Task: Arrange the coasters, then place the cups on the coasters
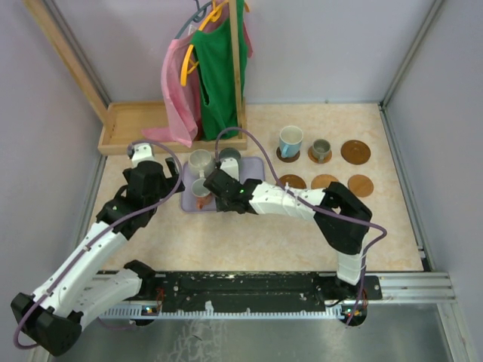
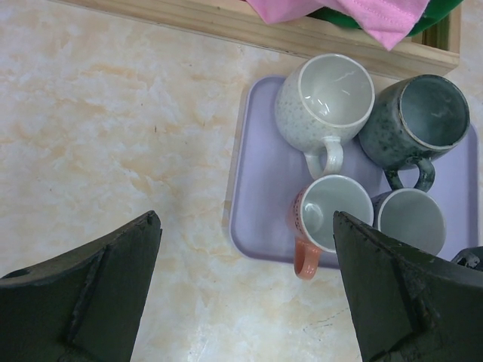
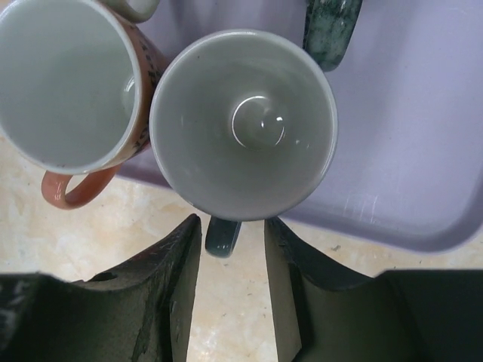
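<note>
black fingers of the left gripper [image 2: 245, 226] stand as wide as they go and hold nothing, over the table [image 2: 113, 121] by the left edge of the lavender tray [image 2: 260, 166]; its view shows four cups [image 2: 326, 98] on that tray, the orange-sided cup [image 2: 326, 217] nearest, the grey cup [image 2: 411, 219] just beside it on the right; that grey cup is the one the next move turns on, and the right gripper [image 3: 232, 226] is much the nearer to it; in the right wrist view the cup's handle [image 3: 223, 235] points straight back at the wrist and lies between the two fingers, which stand partly apart around it with a slit of table showing on one side, so by my reading nothing is pinched yet; the top view hides this under the arm, but it alone shows the coasters [image 1: 355, 151] right of the tray, well apart from it: six in two rows, two in the back row already carrying cups, four bare
</note>
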Available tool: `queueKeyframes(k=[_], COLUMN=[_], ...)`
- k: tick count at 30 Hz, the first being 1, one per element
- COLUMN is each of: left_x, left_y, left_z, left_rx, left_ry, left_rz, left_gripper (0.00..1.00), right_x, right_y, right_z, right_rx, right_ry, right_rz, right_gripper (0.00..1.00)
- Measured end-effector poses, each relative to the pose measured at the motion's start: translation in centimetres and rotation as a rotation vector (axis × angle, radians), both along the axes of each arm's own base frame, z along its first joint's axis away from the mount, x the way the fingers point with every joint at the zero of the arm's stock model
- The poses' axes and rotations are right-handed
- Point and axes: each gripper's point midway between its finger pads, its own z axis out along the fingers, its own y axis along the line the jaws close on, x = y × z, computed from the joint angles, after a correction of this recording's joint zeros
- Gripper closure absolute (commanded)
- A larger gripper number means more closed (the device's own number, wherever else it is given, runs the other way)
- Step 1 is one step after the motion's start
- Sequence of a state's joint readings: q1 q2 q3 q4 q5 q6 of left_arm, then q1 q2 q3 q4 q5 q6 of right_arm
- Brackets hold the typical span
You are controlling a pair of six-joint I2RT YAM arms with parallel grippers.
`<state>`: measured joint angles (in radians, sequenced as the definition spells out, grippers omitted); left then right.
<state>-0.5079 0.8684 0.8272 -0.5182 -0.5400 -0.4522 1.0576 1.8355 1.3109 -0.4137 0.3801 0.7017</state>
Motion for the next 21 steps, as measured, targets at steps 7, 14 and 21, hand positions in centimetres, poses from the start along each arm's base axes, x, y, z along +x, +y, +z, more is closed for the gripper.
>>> queueKeyframes(k=[7,14,21], left_x=[-0.2,-0.2,0.0], left_y=[0.1,0.1,0.0], left_z=[-0.4,-0.5,-0.8], left_rx=[0.004,0.005,0.010], left_ry=[0.007,0.010,0.019], left_rz=[0.000,-0.001,-0.001], left_gripper=[0.00,0.00,0.00], right_x=[0.7,1.1,1.3], right_y=[-0.4,-1.0,-1.0], right_z=[-0.3,-0.3,-0.6], right_rx=[-0.033,-0.064,-0.075], right_ry=[-0.027,-0.050,-0.056], right_rz=[-0.024,-0.040,-0.036], right_gripper=[0.63,0.64,0.66])
